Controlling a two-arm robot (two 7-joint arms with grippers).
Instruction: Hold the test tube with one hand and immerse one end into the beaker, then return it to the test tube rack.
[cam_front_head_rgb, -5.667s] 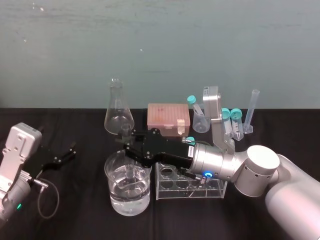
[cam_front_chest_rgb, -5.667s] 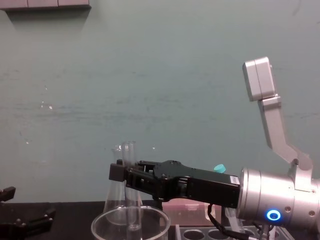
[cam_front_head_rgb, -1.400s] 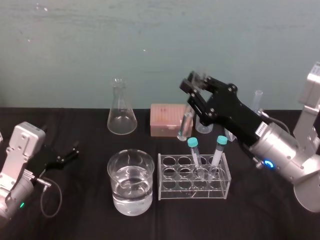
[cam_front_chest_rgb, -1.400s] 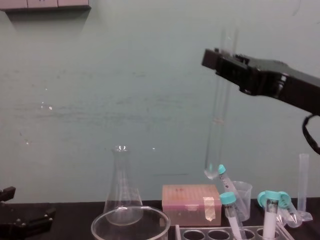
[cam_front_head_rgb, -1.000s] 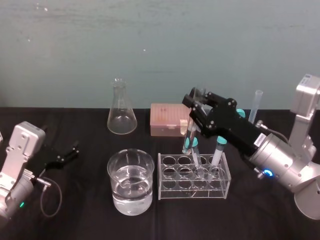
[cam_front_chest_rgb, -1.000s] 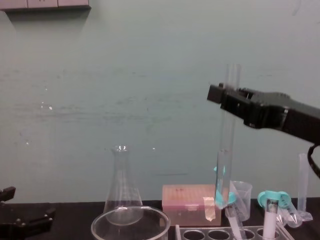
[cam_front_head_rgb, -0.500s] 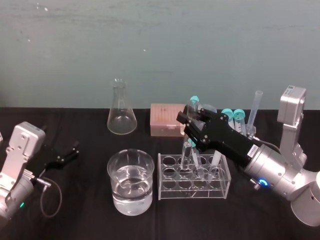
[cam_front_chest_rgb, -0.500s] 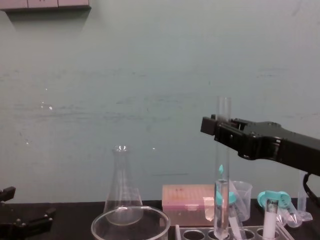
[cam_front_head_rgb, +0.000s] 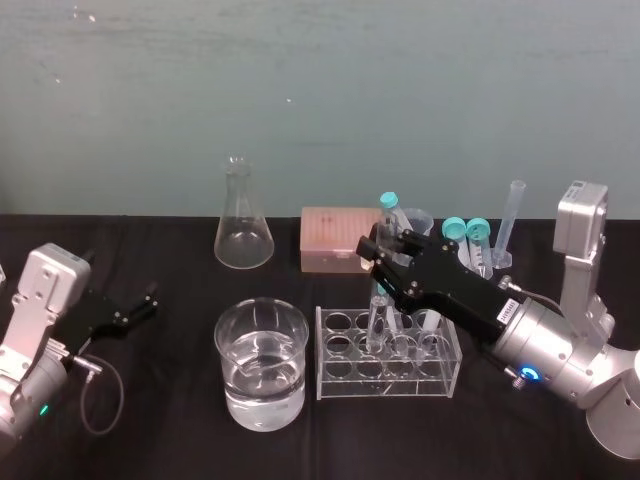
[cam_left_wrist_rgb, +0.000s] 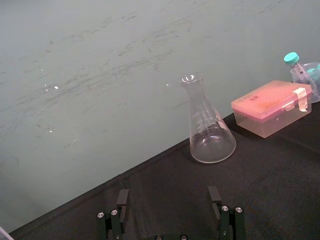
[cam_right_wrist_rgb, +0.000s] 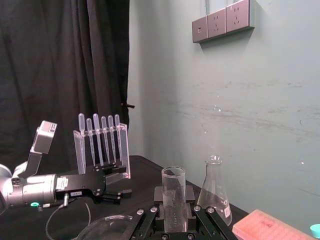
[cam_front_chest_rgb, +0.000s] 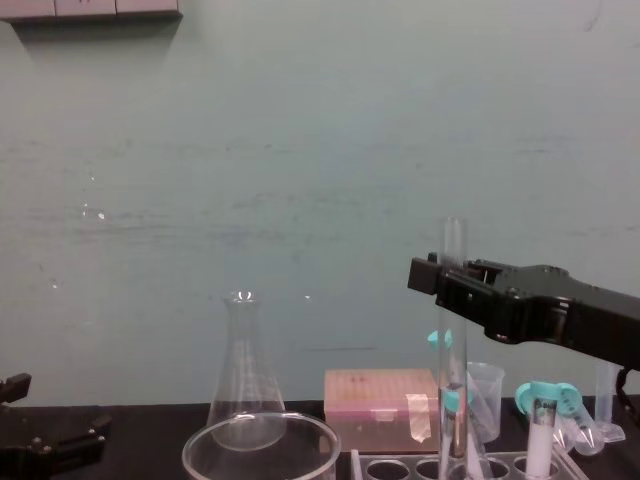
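The black boxy right gripper reaches in from the right, above the pale translucent plastic test tube rack. The rack stands on the black tabletop, just right of the wide, round, clear glass beaker.

The gripper's fingers pinch the long, slim, clear glass test tube from both sides on its upper part. The open top stands out above the fingers, and the longer lower part hangs below them. The test tube is nearly upright. Its lower end is down in a hole left of the rack's middle. Whether the round bottom rests on the rack's floor I cannot tell.

The beaker holds clear liquid and stands apart from the test tube.

The left gripper lies low at the left side of the tabletop, well apart from the glassware. Its fingers are spread, with nothing between them.

On the far side of the tabletop stand a conical clear glass flask and, to its right, a pink lidded plastic box.
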